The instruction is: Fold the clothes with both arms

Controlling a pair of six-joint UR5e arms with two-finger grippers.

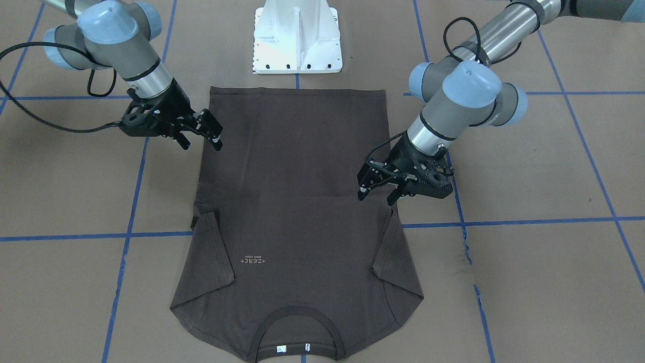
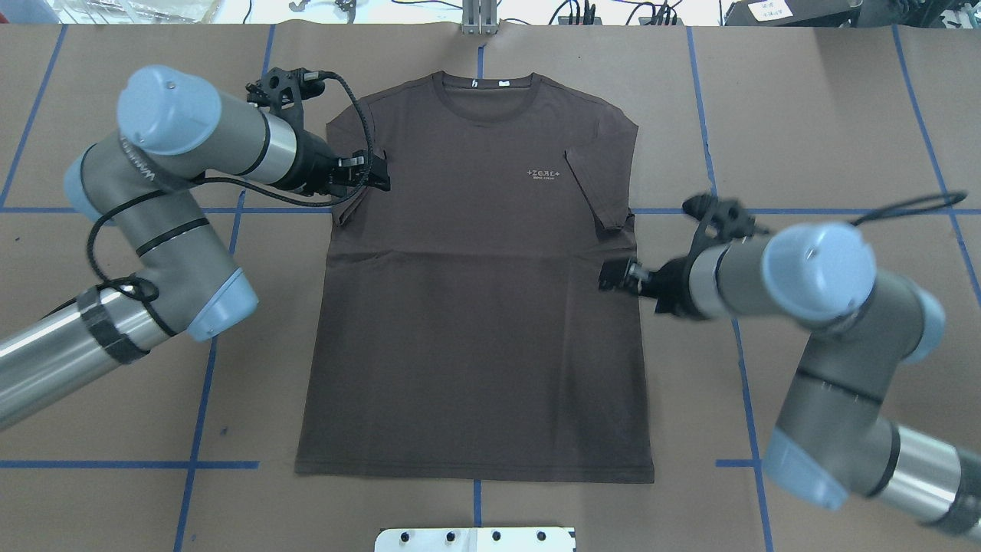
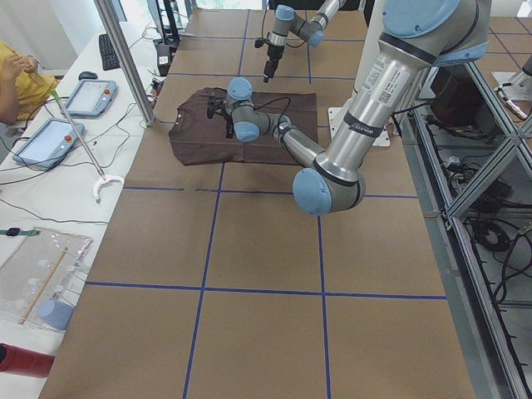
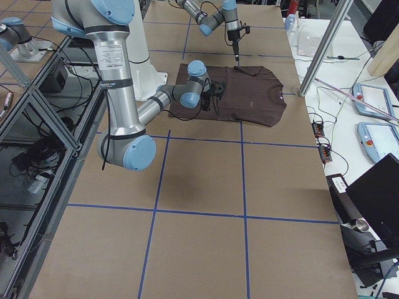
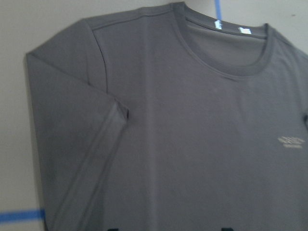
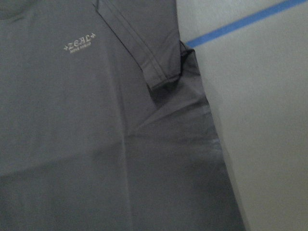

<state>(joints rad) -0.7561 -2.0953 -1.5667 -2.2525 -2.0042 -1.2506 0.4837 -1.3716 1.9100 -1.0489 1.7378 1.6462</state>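
Observation:
The dark brown T-shirt [image 2: 475,307] lies flat and front-up on the brown table, collar at the far end, both short sleeves folded in over the chest. It also shows in the front view [image 1: 297,201] and in both wrist views [image 5: 183,134] [image 6: 72,134]. My left gripper [image 2: 378,174] [image 1: 375,198] is open and empty, just above the shirt's left edge by the folded sleeve. My right gripper [image 2: 607,276] [image 1: 201,145] is open and empty, above the shirt's right edge, below the other sleeve. Neither gripper holds cloth.
The white pedestal base [image 1: 297,40] stands at the near edge, just behind the shirt's hem. Blue tape lines [image 2: 222,464] cross the table. A side bench with tablets [image 3: 91,96] and a metal pole [image 3: 125,58] runs along the far side.

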